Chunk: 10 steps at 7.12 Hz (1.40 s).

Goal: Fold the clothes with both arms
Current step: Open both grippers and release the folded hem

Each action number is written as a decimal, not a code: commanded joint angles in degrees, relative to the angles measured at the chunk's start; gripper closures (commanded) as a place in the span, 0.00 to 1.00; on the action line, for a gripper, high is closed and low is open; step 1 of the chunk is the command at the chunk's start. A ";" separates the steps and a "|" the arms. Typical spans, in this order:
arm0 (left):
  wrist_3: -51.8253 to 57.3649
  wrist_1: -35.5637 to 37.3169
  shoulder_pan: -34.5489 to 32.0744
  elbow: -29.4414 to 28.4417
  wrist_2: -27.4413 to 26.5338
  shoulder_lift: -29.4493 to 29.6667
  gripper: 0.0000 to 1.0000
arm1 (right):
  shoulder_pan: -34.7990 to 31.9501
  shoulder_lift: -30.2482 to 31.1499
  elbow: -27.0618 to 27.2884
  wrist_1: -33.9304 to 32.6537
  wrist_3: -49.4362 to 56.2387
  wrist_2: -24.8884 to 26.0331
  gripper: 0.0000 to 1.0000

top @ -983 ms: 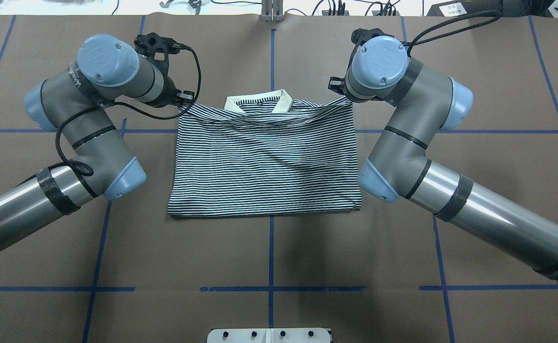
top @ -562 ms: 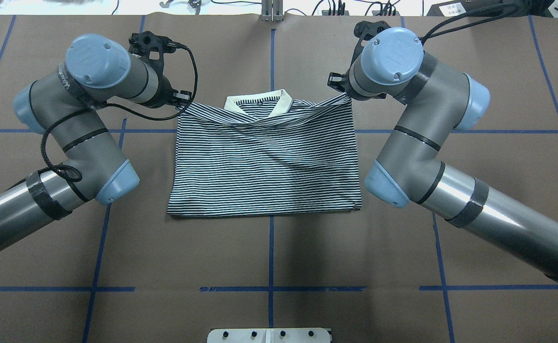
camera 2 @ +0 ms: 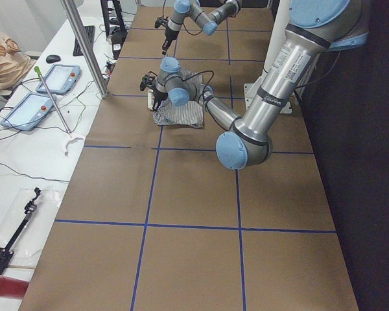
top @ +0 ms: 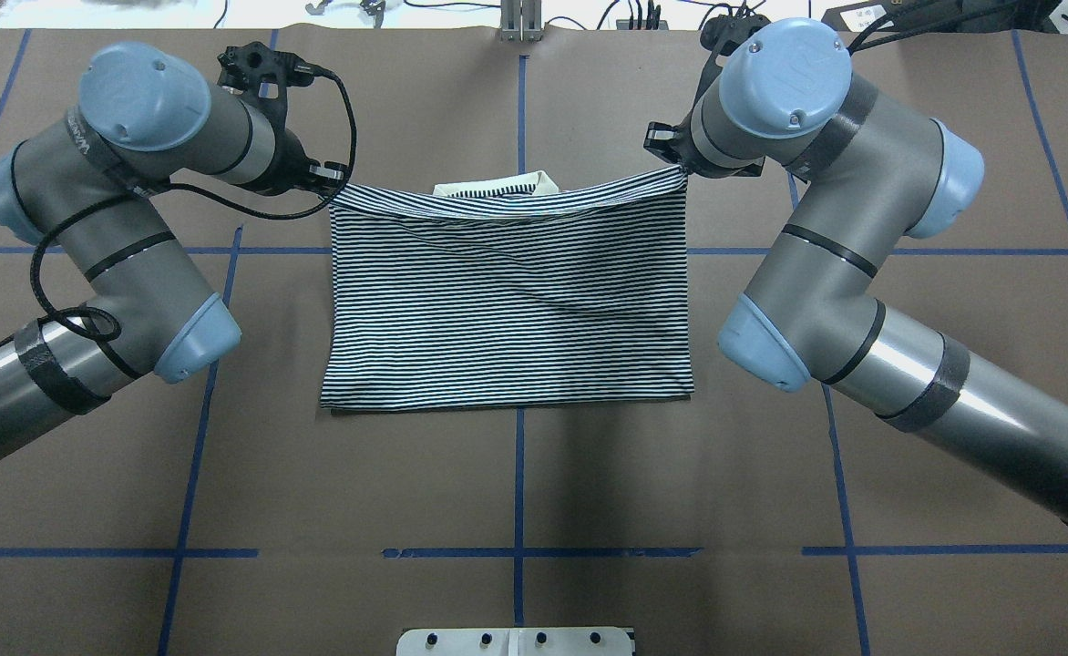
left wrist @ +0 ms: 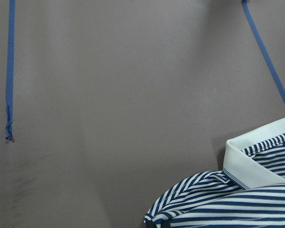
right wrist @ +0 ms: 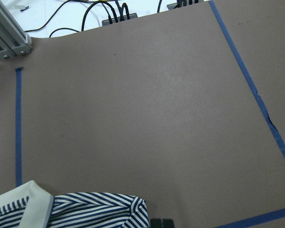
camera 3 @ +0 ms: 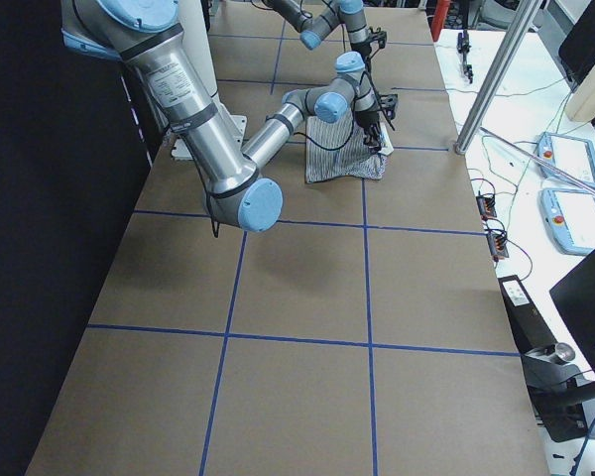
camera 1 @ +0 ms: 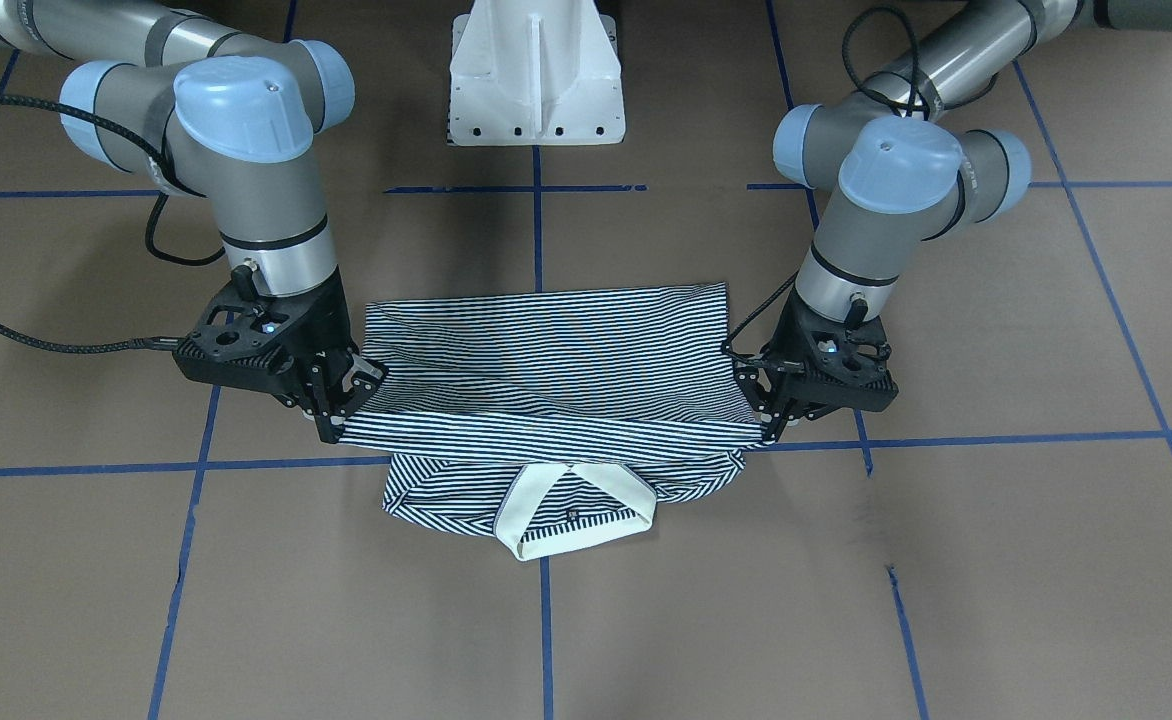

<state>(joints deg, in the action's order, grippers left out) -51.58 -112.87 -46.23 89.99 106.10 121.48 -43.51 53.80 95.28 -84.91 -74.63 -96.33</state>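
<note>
At the middle of the brown table (top: 516, 474), the striped polo shirt (top: 507, 301) lies as a broad rectangle. Its near edge is flat and straight toward the robot, and its far, collar end lies on the table. The left gripper (top: 331, 182) is closed on the far left corner of the cloth, and the right gripper (top: 677, 167) is closed on the far right corner. Each pinches a corner of the hem, and the fabric between them is drawn into a nearly taut band running left to right. Seen from across the table, the cream collar (camera 1: 566, 505) droops just beyond that band, farther from the robot, and rests on the table.

The next move likely turns on one relation: the whole body of the shirt lies on the near side of both grippers, and the held edge runs crosswise to the direction of the fold. Lowering that edge by the collar would lay the hem over the upper body. Neither arm is nearer, since each stands over its own corner. Both would probably need to travel together and level, or the band could skew and the fold land crooked.
</note>
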 commanded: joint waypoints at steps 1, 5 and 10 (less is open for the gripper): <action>0.16 -0.16 0.17 -1.56 -0.11 -0.02 1.00 | 0.18 -0.97 -4.82 0.36 0.10 0.35 1.00; -0.54 -0.69 1.92 -2.10 -0.11 -0.02 1.00 | 1.23 -1.15 -13.96 12.28 -0.78 0.62 1.00; 0.25 -1.04 3.16 -5.09 -0.19 0.24 1.00 | 2.02 -1.06 -15.21 12.32 -0.26 0.71 0.30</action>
<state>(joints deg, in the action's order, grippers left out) -51.62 -113.81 -43.11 85.59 105.91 121.62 -41.52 52.66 80.17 -72.49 -75.19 -95.63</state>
